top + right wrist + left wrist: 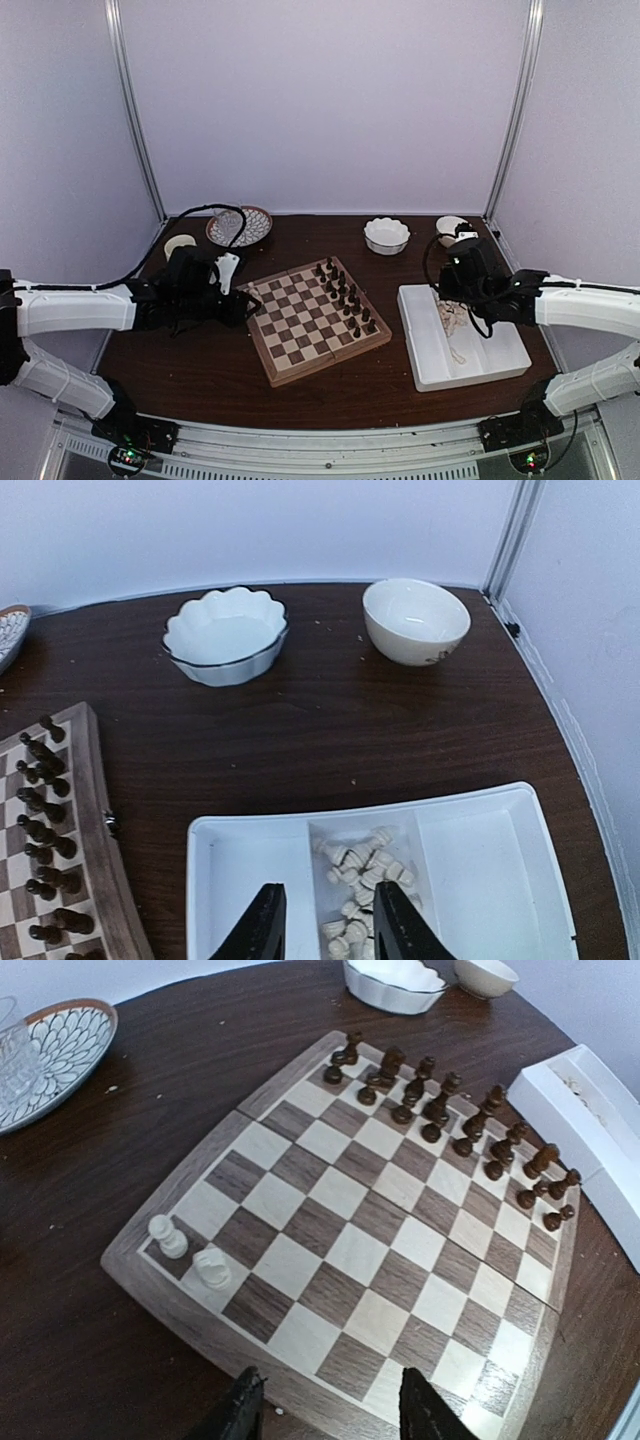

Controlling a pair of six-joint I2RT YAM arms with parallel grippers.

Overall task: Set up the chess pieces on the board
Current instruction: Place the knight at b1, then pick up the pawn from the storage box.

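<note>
Hard-to-see stuff first. From the overhead camera the cream-white pieces (212, 1268) barely register. It takes the left wrist view to show two of them upright on neighbouring squares in the corner of the board (315, 320) that points at the counter's left edge. The rest lie heaped in the middle compartment of the white tray (480, 870). The heap runs off the bottom of the right wrist view, so I can't tell how many there are. The tray's near half is cut off there too.

The left gripper (330, 1390) hangs over the board's near-left rim, partly open with nothing in it, and its fingers are clipped by the frame. The right gripper (328, 895) sits over the heap with a narrower gap. I can't see anything pinched in it.

The board is mid-counter (200, 370), turned at an angle. The dark pieces (440, 1110) stand in two rows along its far-right side. The tray lies by the right edge.

Along the far edge sit a scalloped bowl (225, 635) and a cream bowl (415, 620) toward the far right corner. Near the far left corner there's a patterned plate (60, 1045) carrying a glass (10, 1050) that is cut by the frame, plus a small cream round thing (180, 245) I can't identify.
</note>
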